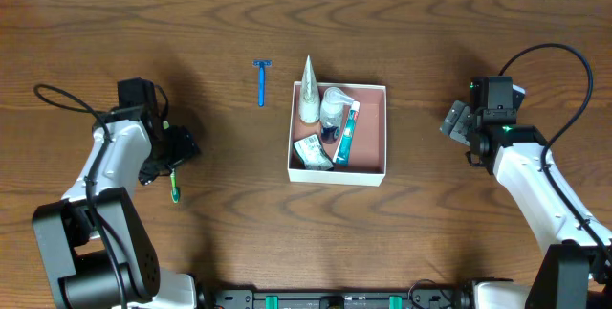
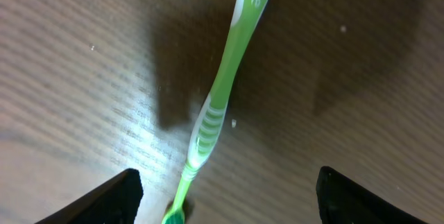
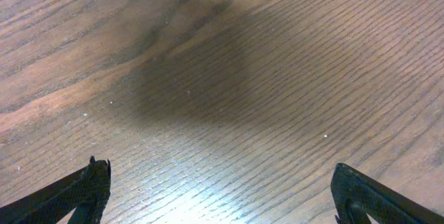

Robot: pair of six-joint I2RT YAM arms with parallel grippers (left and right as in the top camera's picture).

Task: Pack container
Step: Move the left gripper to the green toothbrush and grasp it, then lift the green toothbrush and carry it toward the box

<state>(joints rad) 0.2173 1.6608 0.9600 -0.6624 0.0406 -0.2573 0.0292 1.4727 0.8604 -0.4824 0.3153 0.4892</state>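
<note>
- The container point(image 1: 371, 135), a shallow square box with white walls and a pinkish inside, is seen near the middle of the wooden table point(image 1: 430, 22) in the overhead view, between the two arms and well apart from both.
- Several toiletries are held inside it, gathered in its left half: a white cone-shaped tube point(image 1: 308, 91) leaning over the far wall, a small clear bottle point(image 1: 334, 108), a teal tube point(image 1: 348, 133) lying lengthwise, and a small white packet point(image 1: 313, 153) at the near left corner. The right part of the floor is left bare.
- A blue razor point(image 1: 261, 81) is laid on the table just left of the container, apart from it.
- A green toothbrush point(image 2: 220, 99) is found flat on the wood at the left side, well apart from the container.
- The left gripper point(image 2: 227, 188) is held above the toothbrush with its fingers spread wide; the handle is seen running between the two fingertips, and neither is touching it.
- The right gripper point(image 3: 222, 182) is kept at the right side of the table, fingers fully spread over bare wood, with nothing held between them.
</note>
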